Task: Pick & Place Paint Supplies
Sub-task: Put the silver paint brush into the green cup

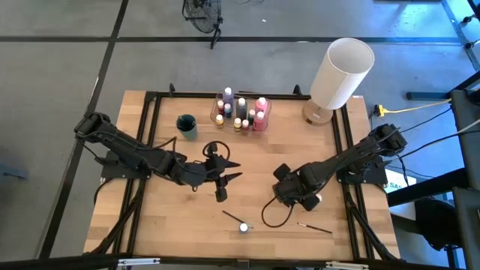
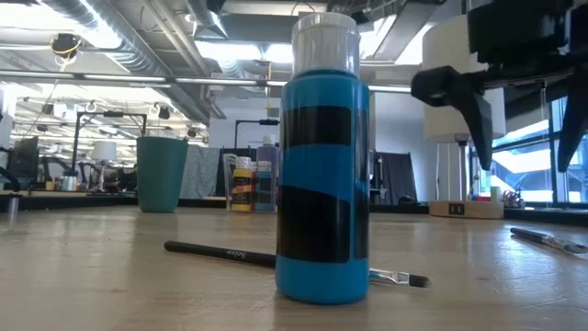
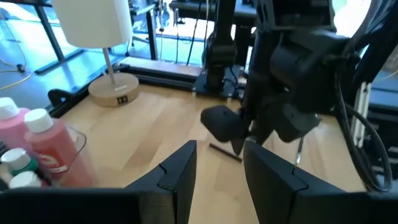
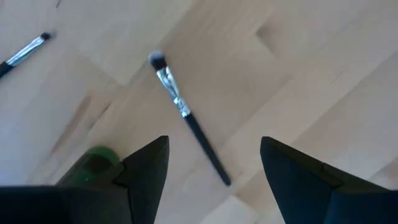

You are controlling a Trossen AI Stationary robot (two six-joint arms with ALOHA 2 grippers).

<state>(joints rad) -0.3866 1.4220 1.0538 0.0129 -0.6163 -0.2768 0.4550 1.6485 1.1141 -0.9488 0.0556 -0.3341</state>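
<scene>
A blue paint bottle [image 2: 322, 175] with a pale cap stands upright near the table's front edge [image 1: 244, 226]. A dark-handled paintbrush [image 2: 220, 252] lies flat behind it. A second brush [image 4: 189, 121] lies flat on the wood below my right gripper [image 4: 214, 146], which is open, points down and hangs above the table [image 2: 524, 119]. In the high view this gripper [image 1: 291, 193] is right of centre. My left gripper [image 3: 221, 149] is open and holds nothing. It reaches toward the table's middle [image 1: 234, 169]. More paint bottles [image 1: 241, 112] stand in a clear container at the back.
A teal cup [image 1: 187, 125] stands left of the container. A large white cylinder [image 1: 341, 71] on a round base is at the far right. Another brush [image 1: 315, 227] lies near the front right. A blurred green thing [image 4: 93, 163] shows beside one right finger.
</scene>
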